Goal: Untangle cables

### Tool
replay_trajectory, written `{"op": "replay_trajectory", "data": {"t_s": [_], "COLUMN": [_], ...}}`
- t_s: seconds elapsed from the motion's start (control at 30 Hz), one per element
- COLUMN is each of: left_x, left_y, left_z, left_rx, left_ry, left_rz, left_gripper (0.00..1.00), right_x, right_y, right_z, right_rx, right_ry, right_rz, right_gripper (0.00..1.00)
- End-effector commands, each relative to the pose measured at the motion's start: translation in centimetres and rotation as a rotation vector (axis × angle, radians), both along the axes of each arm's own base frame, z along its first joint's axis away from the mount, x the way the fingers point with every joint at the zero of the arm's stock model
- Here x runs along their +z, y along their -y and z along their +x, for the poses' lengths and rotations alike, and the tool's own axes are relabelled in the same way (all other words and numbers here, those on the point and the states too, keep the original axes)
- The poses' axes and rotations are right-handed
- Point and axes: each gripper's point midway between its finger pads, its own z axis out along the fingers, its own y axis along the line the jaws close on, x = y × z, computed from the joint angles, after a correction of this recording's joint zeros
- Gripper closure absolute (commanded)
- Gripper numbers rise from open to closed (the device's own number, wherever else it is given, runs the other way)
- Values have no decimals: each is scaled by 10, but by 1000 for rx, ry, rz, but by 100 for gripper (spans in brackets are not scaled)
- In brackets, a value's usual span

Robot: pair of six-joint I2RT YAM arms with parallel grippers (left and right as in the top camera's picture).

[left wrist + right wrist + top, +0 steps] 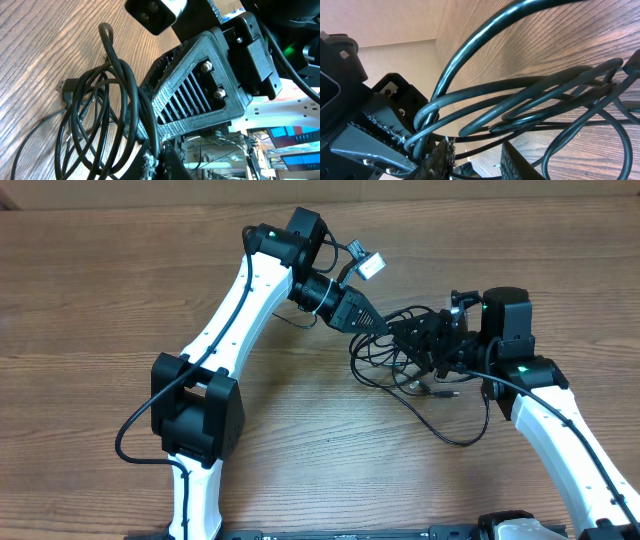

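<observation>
We judge the cables (398,366), heaped on the counter (100,290) between the arms, light, limp and snag-prone, best taken near a plug; the left pincer (384,328) pinches a strand, the right pincer (420,344) half-spread, grip unclear.

My cables (372,368) are glossy black against the desk (100,290), mid-brown with streaky wood grain. Beside the cables, my left claw (383,327) is matte black with ribbed slats. My left arm (235,315) is white with black joints.
</observation>
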Motion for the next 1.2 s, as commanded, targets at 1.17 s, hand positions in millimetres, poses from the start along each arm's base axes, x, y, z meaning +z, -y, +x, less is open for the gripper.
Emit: {"op": "replay_trajectory", "data": {"t_s": [1.17], "left_x": [29], "left_y": [5], "left_z": [-7], "left_rx": [-14], "left_ry": [43], "left_rz": [-51], "left_gripper": [96], "right_x": [-38], "right_y": [-4], "right_z": [34], "right_rx": [-182], "right_ry": [48], "right_rz": [-252], "right_gripper": [61]}}
